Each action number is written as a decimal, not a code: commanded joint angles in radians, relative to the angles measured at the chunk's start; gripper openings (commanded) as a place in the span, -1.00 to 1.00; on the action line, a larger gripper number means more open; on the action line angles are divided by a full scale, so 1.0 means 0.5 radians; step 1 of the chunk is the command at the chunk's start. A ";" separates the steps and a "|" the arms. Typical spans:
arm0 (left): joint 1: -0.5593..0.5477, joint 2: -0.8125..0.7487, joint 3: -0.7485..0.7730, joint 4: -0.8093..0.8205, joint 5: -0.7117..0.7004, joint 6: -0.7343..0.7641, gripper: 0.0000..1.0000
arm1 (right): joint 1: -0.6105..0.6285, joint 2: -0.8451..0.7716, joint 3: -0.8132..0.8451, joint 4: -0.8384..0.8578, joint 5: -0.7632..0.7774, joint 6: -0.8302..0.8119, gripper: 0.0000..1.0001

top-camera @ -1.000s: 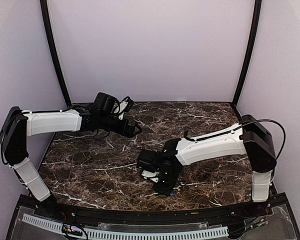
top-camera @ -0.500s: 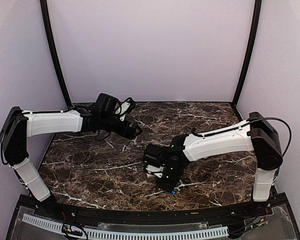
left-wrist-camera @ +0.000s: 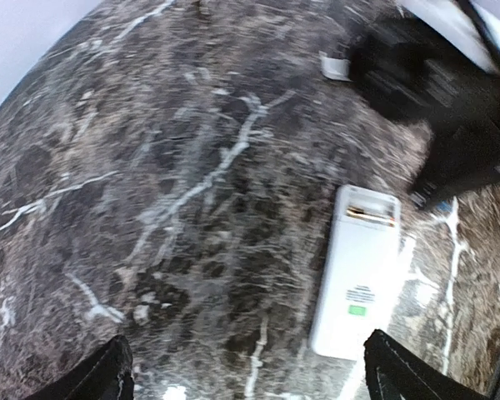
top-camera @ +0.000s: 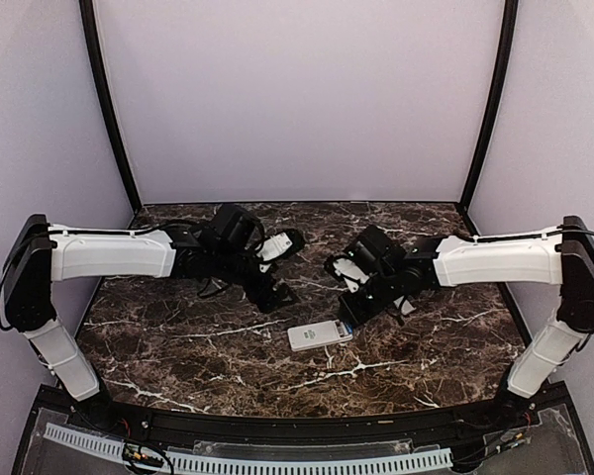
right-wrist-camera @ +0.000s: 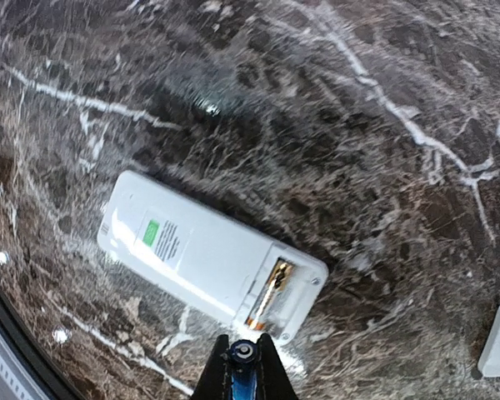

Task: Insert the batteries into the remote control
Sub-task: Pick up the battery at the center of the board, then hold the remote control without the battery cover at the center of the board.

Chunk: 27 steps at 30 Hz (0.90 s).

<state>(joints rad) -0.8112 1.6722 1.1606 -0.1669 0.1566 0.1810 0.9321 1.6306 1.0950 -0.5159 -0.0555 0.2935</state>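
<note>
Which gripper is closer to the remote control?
Right. The right gripper hangs just off the open battery end of the remote control; the left gripper hovers open farther off, back and left of it.

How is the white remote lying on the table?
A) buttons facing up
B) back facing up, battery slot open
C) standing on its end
B: the remote control lies flat, showing its green-labelled back and the uncovered battery slot.

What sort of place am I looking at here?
Likely a robot test booth: left arm and right arm bolted at a dark marble-patterned table, plain pale walls on three sides, and a remote control with its battery bay open.
</note>
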 commanded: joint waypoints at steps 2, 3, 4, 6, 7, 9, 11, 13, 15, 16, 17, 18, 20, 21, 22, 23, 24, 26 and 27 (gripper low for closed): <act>-0.168 0.049 -0.095 -0.219 0.333 0.365 0.95 | -0.160 -0.108 -0.191 0.598 -0.031 0.095 -1.00; -0.172 0.063 -0.105 -0.201 0.347 0.368 0.97 | -0.173 -0.108 -0.225 0.676 -0.040 0.106 -1.00; -0.174 0.096 -0.126 -0.187 0.345 0.370 0.97 | -0.181 -0.102 -0.259 0.746 -0.045 0.114 -1.00; -0.177 0.146 -0.138 -0.154 0.355 0.380 0.98 | -0.190 -0.078 -0.327 0.868 -0.029 0.130 -1.00; -0.178 0.163 -0.140 -0.145 0.369 0.382 0.98 | -0.201 -0.065 -0.357 0.930 -0.035 0.137 -1.00; -0.185 0.213 -0.163 -0.096 0.353 0.391 0.98 | -0.226 -0.033 -0.434 1.066 -0.088 0.158 -1.00; -0.194 0.271 -0.177 -0.042 0.309 0.406 0.98 | -0.242 -0.003 -0.485 1.164 -0.123 0.170 -1.00; -0.203 0.303 -0.186 -0.010 0.289 0.422 0.98 | -0.254 0.024 -0.518 1.213 -0.137 0.171 -1.00; -0.208 0.333 -0.184 0.017 0.287 0.433 0.98 | -0.262 0.048 -0.551 1.281 -0.164 0.168 -1.00; -0.212 0.344 -0.182 0.026 0.276 0.434 0.98 | -0.264 0.061 -0.566 1.308 -0.179 0.165 -1.00; -0.213 0.368 -0.173 0.027 0.271 0.433 0.98 | -0.268 0.077 -0.571 1.319 -0.191 0.164 -1.00; -0.217 0.382 -0.161 0.025 0.264 0.433 0.98 | -0.269 0.099 -0.576 1.322 -0.192 0.160 -1.00; -0.220 0.421 -0.150 0.023 0.251 0.434 0.98 | -0.269 0.122 -0.583 1.326 -0.187 0.153 -1.00; -0.221 0.428 -0.148 0.028 0.246 0.435 0.98 | -0.272 0.128 -0.592 1.333 -0.187 0.150 -1.00; -0.226 0.438 -0.149 0.029 0.239 0.435 0.98 | -0.272 0.131 -0.601 1.335 -0.182 0.149 -1.00; -0.227 0.441 -0.147 0.035 0.236 0.437 0.98 | -0.272 0.131 -0.609 1.337 -0.186 0.150 -1.00; -0.229 0.445 -0.150 0.039 0.234 0.435 0.98 | -0.272 0.130 -0.618 1.336 -0.185 0.145 -1.00; -0.230 0.451 -0.150 0.047 0.238 0.435 0.97 | -0.272 0.117 -0.640 1.329 -0.178 0.141 -1.00; -0.229 0.452 -0.148 0.048 0.235 0.434 0.98 | -0.272 0.109 -0.652 1.323 -0.171 0.139 -1.00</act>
<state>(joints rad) -0.9195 1.8847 1.0805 -0.1421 0.2802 0.3889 0.8021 1.6871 0.7967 0.1120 -0.1364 0.3683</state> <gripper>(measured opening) 0.989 0.061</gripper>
